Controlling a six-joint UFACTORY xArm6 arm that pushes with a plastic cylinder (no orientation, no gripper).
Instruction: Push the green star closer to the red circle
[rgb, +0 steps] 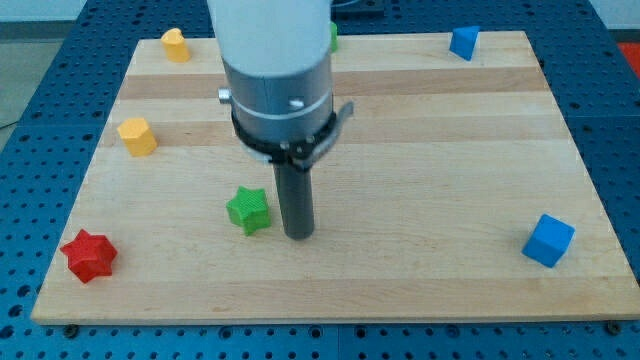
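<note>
The arm has no hand to speak of, so there is nothing spread, pressed together or pinching anything; it simply ends in a straight dark rod. My tip (299, 236) sits low on the counter (420, 190), just to the view's right of the green star (248, 210). The two are very close, though I cannot tell whether they actually touch. Above the rod, the arm's fat grey and white body (275, 70) rises out of the view's top and blocks part of the wood behind it.

The green star lies a little left of the middle, toward the view's bottom. Further left and lower, near the bottom left corner, rests a red star (89, 255), well apart from the green one. Up the left side sits a yellow block (138, 136), and another yellow block (176, 45) stands near the top left corner.

A sliver of something green (334, 37) peeks out from behind the arm at the top edge; its shape is hidden. On the right, a small blue triangular block sits near the top right, and a larger-looking blue cube (548, 240) rests near the bottom right corner.

The red circle does not show anywhere I can see.
</note>
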